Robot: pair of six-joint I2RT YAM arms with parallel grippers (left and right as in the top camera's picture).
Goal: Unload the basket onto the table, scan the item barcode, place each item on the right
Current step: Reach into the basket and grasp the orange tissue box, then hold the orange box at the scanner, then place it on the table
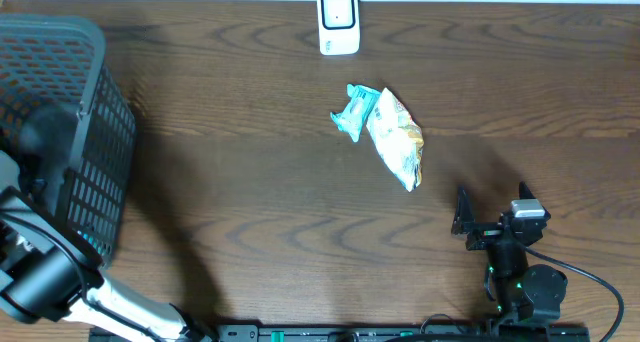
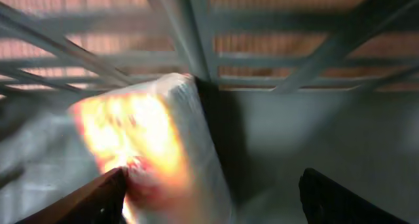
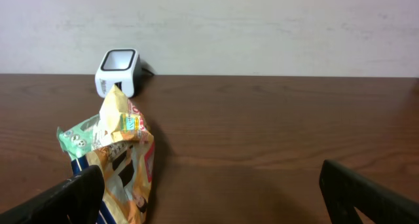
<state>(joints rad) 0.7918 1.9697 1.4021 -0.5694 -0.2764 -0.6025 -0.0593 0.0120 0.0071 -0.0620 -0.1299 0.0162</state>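
Overhead: left arm (image 1: pixel 45 282) reaches into basket (image 1: pixel 100 102), well left of scanner (image 1: pixel 338 22); snack bag (image 1: pixel 397 142) near scanner's front. Left wrist: left pincer (image 2: pixel 214 185) gapes, nothing clamped, orange-white packet (image 2: pixel 150 139) beside one finger (image 2: pixel 98 198); centre it before closing. Right wrist: right pincer (image 3: pixel 211 175) wide, empty.

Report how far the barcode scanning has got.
Done: nothing shows as scanned; no item is at the scanner. In hand: the left gripper is down in the basket, fingers apart at a white and orange packet, not clamped. Left: the yellow snack bag and teal packet lie on the table, and the right gripper rests open.
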